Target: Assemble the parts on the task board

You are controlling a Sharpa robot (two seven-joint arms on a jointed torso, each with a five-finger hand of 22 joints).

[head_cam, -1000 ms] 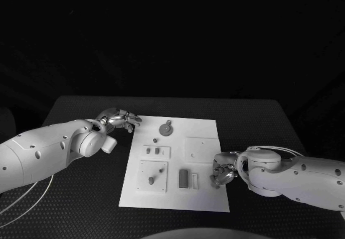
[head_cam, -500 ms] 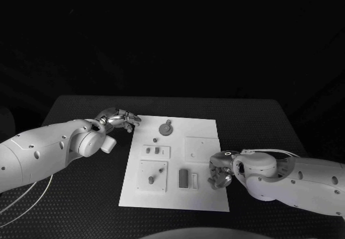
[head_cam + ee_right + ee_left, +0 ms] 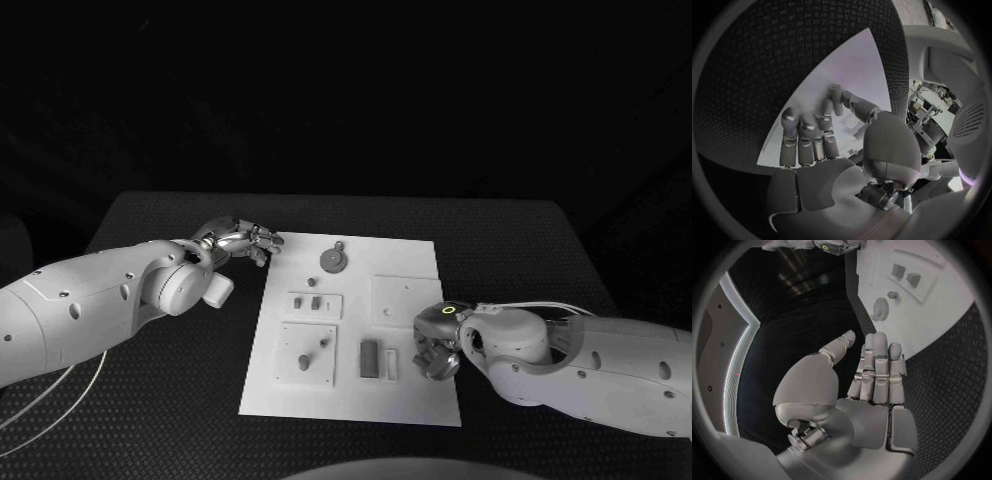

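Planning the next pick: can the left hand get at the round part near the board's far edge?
Probably yes: the left hand sits open at the task board's far left corner, nothing between it and the round part.

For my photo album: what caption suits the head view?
Two hands flank a white board dotted with small parts.
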